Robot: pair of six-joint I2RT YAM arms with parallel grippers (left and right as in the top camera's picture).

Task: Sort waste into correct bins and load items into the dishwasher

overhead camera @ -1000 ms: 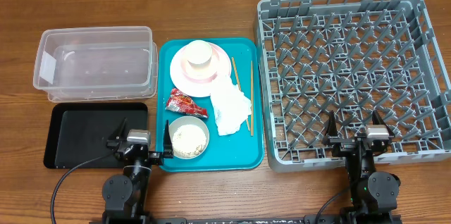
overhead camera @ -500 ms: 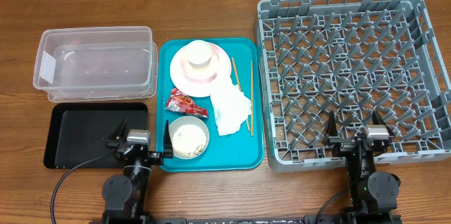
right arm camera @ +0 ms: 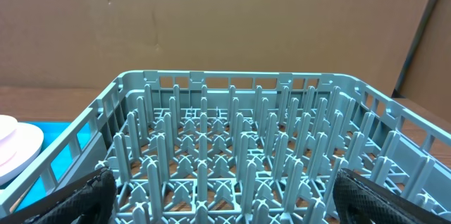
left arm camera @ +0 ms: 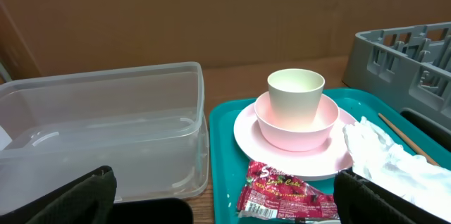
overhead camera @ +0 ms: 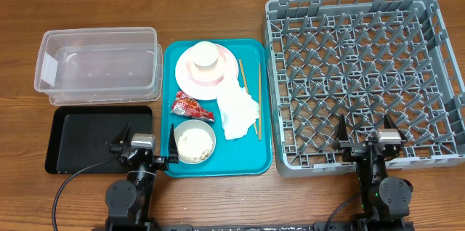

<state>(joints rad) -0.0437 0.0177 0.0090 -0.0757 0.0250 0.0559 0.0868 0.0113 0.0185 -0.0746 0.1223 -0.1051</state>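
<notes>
Seen from overhead, a teal tray point(overhead camera: 218, 161) sits mid-table and carries most of the task's things. At its 12 o'clock is a pale plate point(overhead camera: 187, 78) with a pink bowl point(left arm camera: 296, 124) on it and a small white cup point(left arm camera: 296, 89) standing upright inside that bowl. At about 9 o'clock lies a red snack wrapper point(overhead camera: 192, 105), just beside the plate's near rim. At 7 o'clock a second bowl point(overhead camera: 195, 142) holds white rice point(overhead camera: 195, 145). A crumpled white napkin point(overhead camera: 238, 111) spreads at 3 to 4 o'clock, touching the plate's edge, with two wooden chopsticks point(overhead camera: 259, 100) lying lengthwise along the tray's right side, one partly under the napkin. Off the tray at 10 o'clock is a clear plastic tub point(overhead camera: 98, 67), and at 8 o'clock a shallow black tray point(overhead camera: 80, 140). At 3 o'clock stands the big grey dish rack point(overhead camera: 363, 64), its pegs bare. The left gripper point(overhead camera: 149, 133) sits at the table's 7 o'clock, over the gap between the black tray and the teal tray, its jaws spread wide and holding nothing. The right gripper point(overhead camera: 364, 123) sits at 5 o'clock over the rack's near edge, likewise spread wide and holding nothing.
</notes>
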